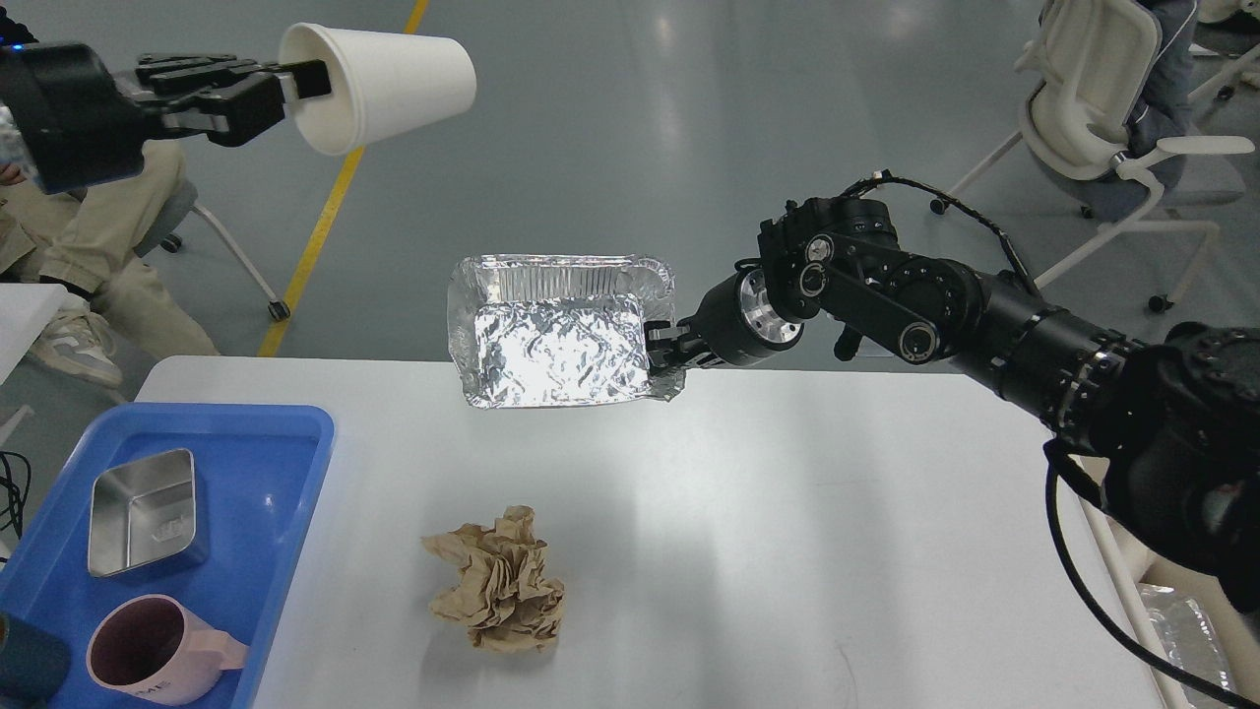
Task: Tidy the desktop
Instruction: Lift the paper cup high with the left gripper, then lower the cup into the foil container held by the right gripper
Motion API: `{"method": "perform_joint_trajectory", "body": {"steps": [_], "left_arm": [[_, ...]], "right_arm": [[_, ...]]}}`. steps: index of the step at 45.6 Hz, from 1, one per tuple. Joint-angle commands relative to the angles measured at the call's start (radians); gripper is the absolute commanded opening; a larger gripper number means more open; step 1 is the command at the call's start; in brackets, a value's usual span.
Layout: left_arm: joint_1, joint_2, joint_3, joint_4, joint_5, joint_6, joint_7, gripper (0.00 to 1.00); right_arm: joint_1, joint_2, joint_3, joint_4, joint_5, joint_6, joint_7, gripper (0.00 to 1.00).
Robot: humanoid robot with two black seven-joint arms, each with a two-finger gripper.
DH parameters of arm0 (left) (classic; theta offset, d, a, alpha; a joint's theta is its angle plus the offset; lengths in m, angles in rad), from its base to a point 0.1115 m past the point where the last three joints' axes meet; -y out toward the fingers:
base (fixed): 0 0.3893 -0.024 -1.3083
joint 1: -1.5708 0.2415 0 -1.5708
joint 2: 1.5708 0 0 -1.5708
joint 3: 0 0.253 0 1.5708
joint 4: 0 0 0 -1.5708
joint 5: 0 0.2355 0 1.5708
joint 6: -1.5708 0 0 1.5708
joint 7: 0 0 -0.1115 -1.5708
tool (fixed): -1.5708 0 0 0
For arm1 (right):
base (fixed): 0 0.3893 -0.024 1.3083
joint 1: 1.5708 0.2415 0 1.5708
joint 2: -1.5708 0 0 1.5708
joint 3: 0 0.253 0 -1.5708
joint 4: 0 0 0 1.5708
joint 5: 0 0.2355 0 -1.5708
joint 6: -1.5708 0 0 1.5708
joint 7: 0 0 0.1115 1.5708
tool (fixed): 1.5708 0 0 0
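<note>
The white desktop fills the lower part of the head view. My left gripper is high at the upper left, shut on the rim of a white paper cup held on its side in the air. My right gripper is shut on the right rim of a crumpled foil tray, which hangs above the desktop's far edge. A crumpled ball of brown paper lies on the desktop near the front.
A blue tray at the left holds a small steel tin, a pink mug and a dark container. A seated person is at the far left; white chairs stand at the far right.
</note>
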Motion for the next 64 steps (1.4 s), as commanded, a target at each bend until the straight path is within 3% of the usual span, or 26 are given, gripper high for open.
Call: {"method": "perform_joint_trajectory", "body": {"steps": [1,14,36,42,47,51,59,64], "left_arm": [[-0.058,-0.084,0.032,0.0,0.154,-0.052,0.002,0.05],[-0.166,-0.225,0.219,0.009,0.338,-0.063,0.015,0.05],[-0.163,-0.439,0.31,0.139,0.499,-0.059,0.018,0.06],[-0.158,-0.472,0.31,0.164,0.499,-0.054,0.032,0.1],[-0.152,-0.482,0.31,0.176,0.49,-0.052,0.05,0.21],[-0.15,-0.494,0.307,0.179,0.48,-0.052,0.05,0.35],[-0.149,-0.494,0.288,0.181,0.406,-0.046,0.053,0.77],[-0.149,-0.482,0.288,0.181,0.329,-0.025,0.055,0.84]], "right_arm": [[0.0,-0.001,0.002,0.003,0.0,0.0,0.001,0.0],[0.002,-0.001,0.005,0.006,0.002,-0.008,0.001,0.0],[0.002,-0.008,0.006,0.01,0.002,-0.008,0.002,0.0],[0.002,-0.008,0.006,0.01,0.002,-0.008,0.002,0.0],[0.003,-0.012,0.008,0.015,0.003,-0.008,0.002,0.0],[0.003,-0.015,0.006,0.018,0.003,-0.008,0.002,0.0],[0.002,-0.015,0.006,0.018,0.003,-0.008,0.002,0.0],[0.002,-0.014,0.006,0.017,0.003,-0.008,0.002,0.0]]}}
